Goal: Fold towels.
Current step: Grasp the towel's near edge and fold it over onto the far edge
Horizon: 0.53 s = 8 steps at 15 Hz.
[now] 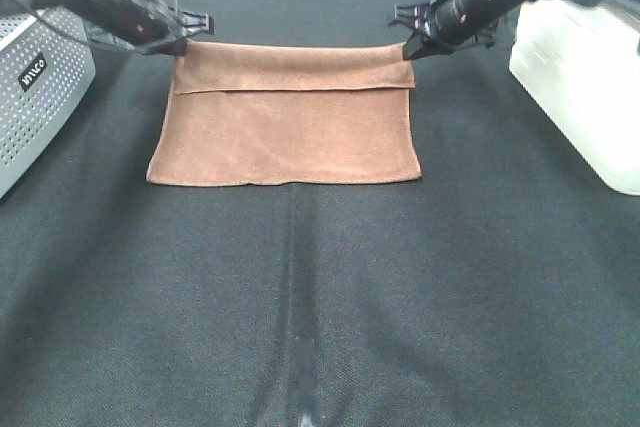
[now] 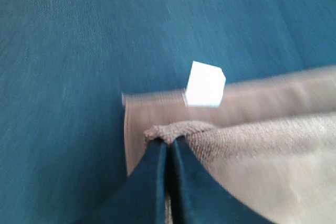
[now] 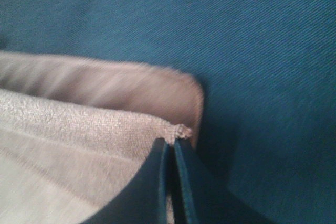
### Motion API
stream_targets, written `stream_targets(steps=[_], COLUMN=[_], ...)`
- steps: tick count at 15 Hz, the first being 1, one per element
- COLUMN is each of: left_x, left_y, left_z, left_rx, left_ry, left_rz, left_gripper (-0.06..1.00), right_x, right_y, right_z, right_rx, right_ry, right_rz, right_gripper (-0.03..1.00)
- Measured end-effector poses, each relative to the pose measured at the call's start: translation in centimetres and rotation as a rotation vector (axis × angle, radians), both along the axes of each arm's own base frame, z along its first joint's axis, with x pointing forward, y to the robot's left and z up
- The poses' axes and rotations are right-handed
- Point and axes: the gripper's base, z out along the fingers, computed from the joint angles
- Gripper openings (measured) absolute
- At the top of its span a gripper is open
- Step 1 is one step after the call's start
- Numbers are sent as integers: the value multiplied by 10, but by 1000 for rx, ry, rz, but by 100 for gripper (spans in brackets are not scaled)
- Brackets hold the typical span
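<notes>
A reddish-brown towel (image 1: 285, 127) lies on the black table, its far edge turned over toward the front in a narrow flap. My left gripper (image 1: 183, 45) is shut on the flap's far left corner, and my right gripper (image 1: 410, 50) is shut on its far right corner. The left wrist view has the left gripper (image 2: 168, 141) pinching a bunched towel corner (image 2: 178, 127), with a small white tag (image 2: 205, 84) on the layer beyond. Seen from the right wrist, the right gripper (image 3: 170, 142) pinches the other corner (image 3: 181, 130) over the lower layer.
A grey perforated box (image 1: 35, 87) stands at the left edge. A white container (image 1: 585, 82) stands at the right edge. The black cloth-covered table (image 1: 320, 297) stretches bare toward the front.
</notes>
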Motion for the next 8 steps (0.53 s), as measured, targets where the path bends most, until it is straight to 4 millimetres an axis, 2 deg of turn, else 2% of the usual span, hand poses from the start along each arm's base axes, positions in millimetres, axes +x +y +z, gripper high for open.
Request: stream_targets(steps=[1, 2, 4, 5, 6, 7, 8], left_x=[3, 6, 9, 10, 11, 11, 10], left_y=[0, 0, 1, 1, 1, 1, 1], left_z=[-7, -16, -22, -21, -18, -16, -15], left_rx=[-23, -38, -42, -43, -46, -46, -46], left_ry=[-16, -43, -79, -97, -112, -115, -104], left_rz=[17, 36, 52, 57, 61, 60, 56], left_gripper=[0, 2, 11, 22, 42, 56, 65], right_x=[4, 7, 10, 11, 11, 10, 8], right_y=[-1, -2, -3, -3, -3, -3, -2], right_z=[-7, -12, -11, -11, -11, -11, -12], right_rx=[-1, 0, 0, 0, 0, 0, -1], right_ry=[-24, -56, -87, -92, -92, -84, -60], right_rz=[-20, -42, -59, -62, -62, -58, -44], right_gripper=[0, 5, 24, 38, 55, 62, 65])
